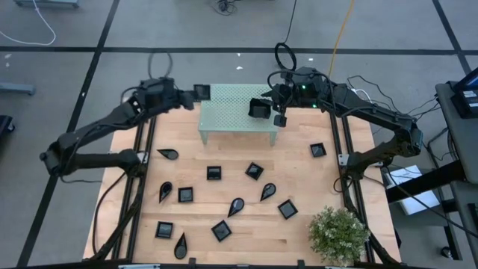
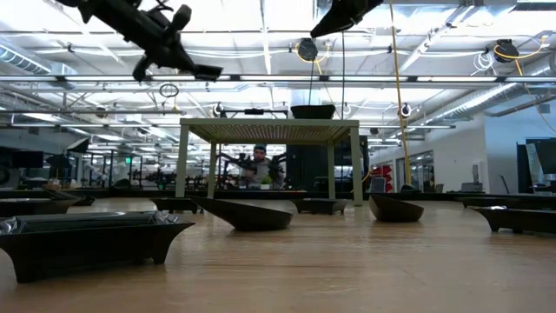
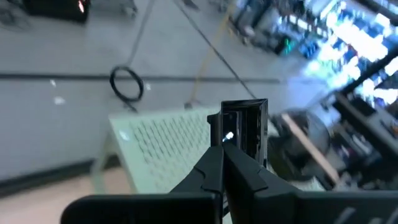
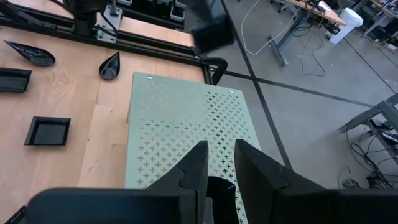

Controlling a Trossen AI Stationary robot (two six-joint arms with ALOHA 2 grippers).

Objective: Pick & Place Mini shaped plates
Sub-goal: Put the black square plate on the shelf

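So far, little is placed. At upper left of the high view, the left gripper pinches a square plate just beside the green stand. At upper centre, the right gripper hovers above another plate on the stand. About twelve plates wait across the lower table.

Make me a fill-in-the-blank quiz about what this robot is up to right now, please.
1. The left hand is shut on a small black ___ plate.
2. That hand is up beside a perforated stand coloured pale ___.
3. The loose black plates lie on a table made of light ___.

Missing words: square; green; wood.
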